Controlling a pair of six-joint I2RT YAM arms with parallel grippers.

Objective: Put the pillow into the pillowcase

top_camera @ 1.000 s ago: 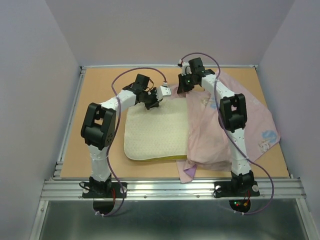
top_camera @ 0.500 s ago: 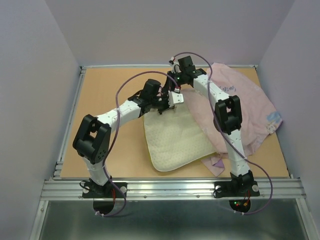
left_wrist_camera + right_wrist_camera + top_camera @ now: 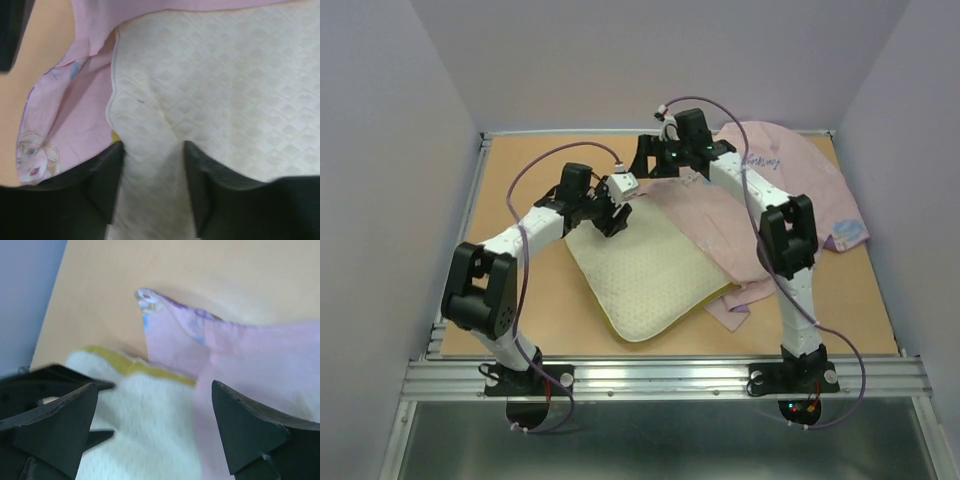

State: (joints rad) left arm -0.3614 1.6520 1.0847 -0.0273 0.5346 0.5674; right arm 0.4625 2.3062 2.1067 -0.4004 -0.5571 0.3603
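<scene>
The cream dotted pillow [image 3: 640, 280] lies slantwise mid-table, with its yellow band [image 3: 130, 365] showing along the near edge. The pink pillowcase [image 3: 790, 185] lies crumpled to the right and back, and drapes over the pillow's far right edge. A corner printed with the princess face [image 3: 32, 150] lies beside the pillow's end. My left gripper [image 3: 612, 215] hovers at the pillow's far corner. It is open [image 3: 152, 170], with bare pillow fabric between its fingers [image 3: 107, 175]. My right gripper [image 3: 645, 160] is just behind it, wide open [image 3: 152, 415] over the pillow edge and the case.
The orange tabletop [image 3: 520, 290] is boxed in by pale walls on three sides. A metal rail [image 3: 660, 375] runs along the near edge by the arm bases. Purple cables loop above both arms.
Both grippers have gone from shut to open, letting go of the fabric. The left arm pulled back to the left, the pillow turned, and the pillowcase shifted toward the back left.
</scene>
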